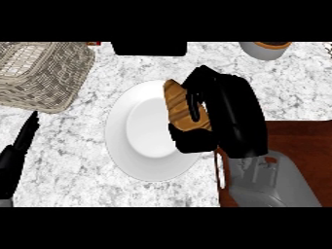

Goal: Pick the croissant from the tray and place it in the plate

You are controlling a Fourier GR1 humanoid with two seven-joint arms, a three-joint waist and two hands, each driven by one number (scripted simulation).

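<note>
My right robot hand (230,114) is curled round the croissant (175,97), over the plate (143,136) at centre frame; pick done, I judge; only the release remains.

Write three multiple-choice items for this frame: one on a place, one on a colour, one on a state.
1. Where is the croissant?
A. lying on the tray
B. over the plate's right part
C. on the floor

2. What colour is the plate?
A. white
B. blue
C. black

3. How is the right hand?
A. open and flat
B. curled round the croissant
C. out of view

Key:
1 B: the croissant shows against the plate, clear of the tray.
2 A: the plate is plain white.
3 B: its fingers and thumb wrap the croissant.
</note>
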